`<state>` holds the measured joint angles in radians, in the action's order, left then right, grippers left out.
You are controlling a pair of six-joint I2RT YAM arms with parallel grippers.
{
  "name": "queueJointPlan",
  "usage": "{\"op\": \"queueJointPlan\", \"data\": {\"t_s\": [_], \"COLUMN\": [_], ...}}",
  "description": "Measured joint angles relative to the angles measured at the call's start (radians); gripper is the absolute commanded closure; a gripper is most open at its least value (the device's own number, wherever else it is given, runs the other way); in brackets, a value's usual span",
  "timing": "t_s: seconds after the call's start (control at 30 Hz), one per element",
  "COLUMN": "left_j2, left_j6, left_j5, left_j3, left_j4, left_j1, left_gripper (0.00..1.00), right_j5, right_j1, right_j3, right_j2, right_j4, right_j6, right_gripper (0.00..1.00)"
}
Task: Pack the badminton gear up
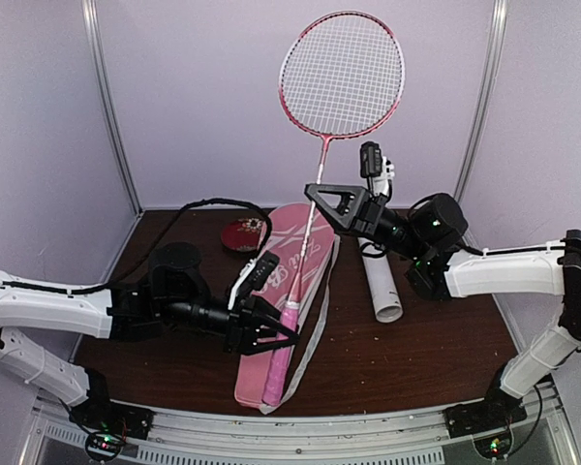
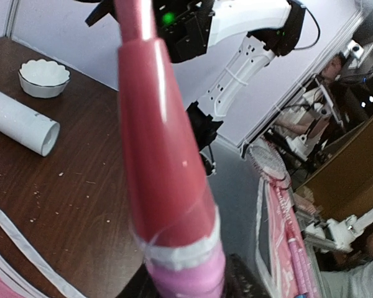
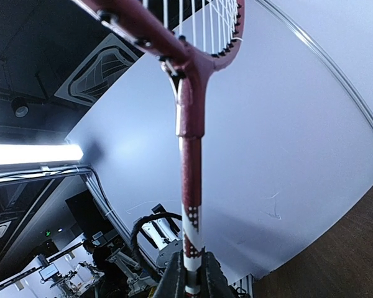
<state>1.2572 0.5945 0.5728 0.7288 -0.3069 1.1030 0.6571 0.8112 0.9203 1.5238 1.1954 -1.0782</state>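
A racket with a red frame stands nearly upright, its strung head (image 1: 341, 76) high against the back wall. My right gripper (image 1: 317, 194) (image 3: 189, 273) is shut on the thin shaft just below the head. My left gripper (image 1: 271, 334) (image 2: 186, 285) is closing on the pink grip at the lower end of the handle (image 2: 161, 155), just above the pink racket-shaped bag (image 1: 320, 257). The bag lies flat on the table, and its white trim (image 2: 25, 251) shows under the handle. A long white tube (image 1: 382, 286) (image 2: 18, 127) lies to the right of the bag. No shuttlecocks are in view.
A small dark red round dish (image 1: 242, 234) sits at the back, left of the bag's wide end. A small white scalloped bowl (image 2: 43, 76) stands beyond the tube. Crumbs dot the brown table (image 1: 436, 339). Grey walls close in the back and both sides.
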Motion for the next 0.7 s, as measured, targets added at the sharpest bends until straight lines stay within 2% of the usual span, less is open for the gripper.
{"op": "queueJointPlan", "data": {"t_s": [0.07,0.17,0.33,0.43,0.53,0.7], "left_j2": [0.008,0.018,0.016,0.015,0.017,0.074], "left_j6": [0.018,0.044,0.044,0.047,0.052,0.067], "left_j5": [0.002,-0.016,-0.097,-0.180,-0.261,-0.370], "left_j3": [0.000,0.000,-0.001,-0.004,-0.003,0.035], "left_j4": [-0.015,-0.017,-0.022,-0.026,-0.019,0.031], "left_j1": [0.002,-0.008,-0.002,-0.002,-0.002,-0.002], "left_gripper": [0.91,1.00,1.00,1.00,1.00,1.00], "right_j5": [0.001,-0.003,-0.075,-0.147,-0.233,-0.403], "right_j1": [-0.008,-0.012,-0.018,-0.021,-0.016,0.040], "right_j3": [0.001,0.001,0.001,-0.019,-0.061,-0.050], "right_j2": [-0.001,-0.026,-0.097,-0.139,-0.179,-0.200], "right_j4": [-0.028,-0.071,-0.267,-0.381,-0.491,-0.744], "right_j6": [0.010,0.057,0.126,0.161,0.186,0.261], "right_gripper": [0.97,0.82,0.57,0.50,0.47,0.52]}}
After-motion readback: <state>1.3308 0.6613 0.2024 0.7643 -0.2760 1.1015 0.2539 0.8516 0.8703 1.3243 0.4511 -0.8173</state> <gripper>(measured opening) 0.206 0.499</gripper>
